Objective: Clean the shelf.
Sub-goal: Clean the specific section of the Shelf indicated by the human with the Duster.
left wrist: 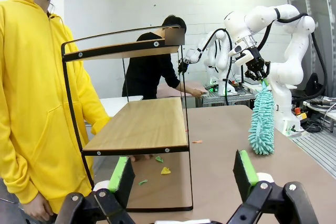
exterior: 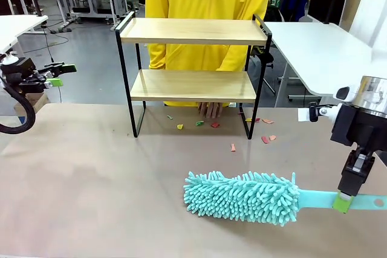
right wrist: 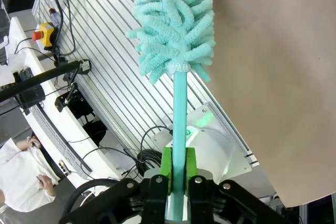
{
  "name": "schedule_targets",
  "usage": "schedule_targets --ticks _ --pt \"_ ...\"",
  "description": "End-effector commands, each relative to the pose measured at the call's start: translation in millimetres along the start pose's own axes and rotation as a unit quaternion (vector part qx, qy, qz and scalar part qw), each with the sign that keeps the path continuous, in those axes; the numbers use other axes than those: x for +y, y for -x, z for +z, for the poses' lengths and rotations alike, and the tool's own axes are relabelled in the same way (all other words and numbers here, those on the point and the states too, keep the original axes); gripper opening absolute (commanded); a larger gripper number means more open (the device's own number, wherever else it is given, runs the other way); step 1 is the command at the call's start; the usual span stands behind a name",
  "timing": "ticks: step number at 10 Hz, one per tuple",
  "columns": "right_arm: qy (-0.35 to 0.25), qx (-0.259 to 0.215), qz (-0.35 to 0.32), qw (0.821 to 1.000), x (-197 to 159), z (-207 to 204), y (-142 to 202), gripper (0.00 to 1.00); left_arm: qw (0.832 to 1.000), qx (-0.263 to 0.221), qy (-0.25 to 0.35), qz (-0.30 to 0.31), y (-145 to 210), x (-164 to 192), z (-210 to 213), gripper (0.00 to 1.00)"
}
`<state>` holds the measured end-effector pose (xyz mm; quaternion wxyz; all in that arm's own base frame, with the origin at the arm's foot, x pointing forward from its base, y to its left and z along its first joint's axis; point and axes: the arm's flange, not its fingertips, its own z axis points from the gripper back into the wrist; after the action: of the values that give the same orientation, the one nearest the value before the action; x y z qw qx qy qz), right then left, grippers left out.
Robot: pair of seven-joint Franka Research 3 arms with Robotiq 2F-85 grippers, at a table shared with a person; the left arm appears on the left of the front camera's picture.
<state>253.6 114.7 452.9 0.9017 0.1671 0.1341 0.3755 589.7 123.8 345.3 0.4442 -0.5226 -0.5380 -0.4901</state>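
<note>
The right gripper (exterior: 343, 202) has its jaws clamped on the handle end of the teal duster (exterior: 242, 197), fluffy head pointing to the robot's left over the near table (exterior: 91, 173), while the left gripper (exterior: 62, 74) hangs at the side, jaws apart and empty. Gripped so far from its head, the duster could twist in the jaws, knock the light frame, or brush the person's hand (exterior: 210, 109) under the lower board. The shelf (exterior: 193, 31) stands at the table's far middle before the person, long axis side to side, open front toward the robot.
</note>
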Motion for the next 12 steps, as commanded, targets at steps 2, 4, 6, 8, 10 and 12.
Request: schedule_targets --ticks 2,4,6,8,10,12 --pt "0.001 0.003 0.001 1.000 1.4 1.7 2.0 0.13 1.000 0.002 0.000 -0.004 -3.4 -0.3 0.1 1.00" --pt "0.001 0.003 0.001 1.000 1.4 1.7 2.0 0.13 1.000 0.002 0.000 -0.004 -3.4 -0.3 0.1 1.00" --pt "0.001 0.003 0.001 1.000 1.4 1.7 2.0 0.13 1.000 0.002 0.000 -0.004 -3.4 -0.3 0.1 1.00" --pt "0.001 0.003 0.001 1.000 1.4 1.7 2.0 0.13 1.000 0.002 0.000 -0.004 -3.4 -0.3 0.1 1.00" --pt "0.001 0.003 0.001 1.000 1.4 1.7 2.0 0.13 1.000 0.002 0.000 -0.004 -3.4 -0.3 0.1 1.00" --pt "0.000 0.000 0.000 1.000 0.0 0.0 0.0 0.13 1.000 0.002 0.000 -0.004 -3.4 -0.3 0.1 1.00"
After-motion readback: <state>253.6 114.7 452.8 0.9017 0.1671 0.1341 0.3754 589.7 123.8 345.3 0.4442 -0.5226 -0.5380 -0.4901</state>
